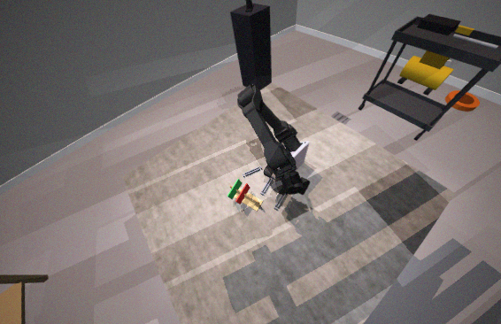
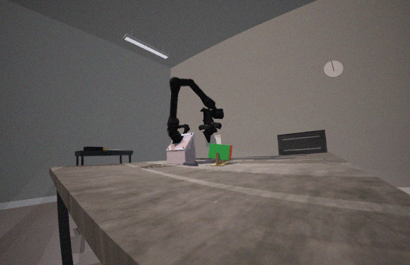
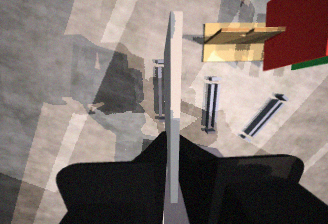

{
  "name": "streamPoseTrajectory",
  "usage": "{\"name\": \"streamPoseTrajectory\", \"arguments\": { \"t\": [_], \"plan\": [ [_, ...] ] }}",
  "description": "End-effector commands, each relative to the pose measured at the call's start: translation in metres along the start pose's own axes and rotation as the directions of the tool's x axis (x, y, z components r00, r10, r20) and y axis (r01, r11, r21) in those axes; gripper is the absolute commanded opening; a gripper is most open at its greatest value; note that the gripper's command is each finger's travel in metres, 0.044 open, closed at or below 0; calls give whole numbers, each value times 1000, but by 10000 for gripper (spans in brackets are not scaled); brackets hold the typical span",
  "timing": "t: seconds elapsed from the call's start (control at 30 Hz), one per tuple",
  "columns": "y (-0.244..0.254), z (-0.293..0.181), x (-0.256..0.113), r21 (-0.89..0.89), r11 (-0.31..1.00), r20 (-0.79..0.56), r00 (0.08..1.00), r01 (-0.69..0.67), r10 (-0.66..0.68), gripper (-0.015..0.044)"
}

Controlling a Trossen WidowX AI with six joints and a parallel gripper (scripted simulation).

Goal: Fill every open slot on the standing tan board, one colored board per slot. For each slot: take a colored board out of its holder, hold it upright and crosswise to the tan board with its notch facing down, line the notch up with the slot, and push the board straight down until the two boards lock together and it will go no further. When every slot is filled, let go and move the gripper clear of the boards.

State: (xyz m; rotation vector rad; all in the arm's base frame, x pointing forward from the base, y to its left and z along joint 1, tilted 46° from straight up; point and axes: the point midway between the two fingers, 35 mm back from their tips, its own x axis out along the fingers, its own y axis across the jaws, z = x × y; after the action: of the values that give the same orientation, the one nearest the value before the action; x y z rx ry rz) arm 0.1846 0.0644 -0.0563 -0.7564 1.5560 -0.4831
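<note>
Evidently the tan board stands on its edge so that boards can drop onto it from above. The green board and the red board already stand across it, side by side with a gap between them, which suggests that each has its own slot. The remaining bare stretch shows what looks like an open slot, probably meant for the pale board.

Three slim holders lie near the tan board: one close to the colored pair, a middle one and a far one. Their channels would keep boards on edge, ready for pinching. The first two hold no board; the far one is partly hidden behind the pale board in the wrist view.

The gripper points down above the tabletop, its fingers nearly together and clamped on the pale board. Gripping that thin sheet by its faces leaves its lower edge free for the notch, though the notch itself cannot be made out. The board hangs apart from the tan one, so the next move should carry it across, square it over the open slot and then press straight down; a skewed approach could catch the red board.
</note>
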Motion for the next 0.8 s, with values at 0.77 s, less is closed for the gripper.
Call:
{"name": "streamPoseTrajectory", "arguments": {
  "t": [0.77],
  "plan": [
    [-30, 36, -12, -8, 1000, 9, 1000, -18, 18, 0]
  ]
}}
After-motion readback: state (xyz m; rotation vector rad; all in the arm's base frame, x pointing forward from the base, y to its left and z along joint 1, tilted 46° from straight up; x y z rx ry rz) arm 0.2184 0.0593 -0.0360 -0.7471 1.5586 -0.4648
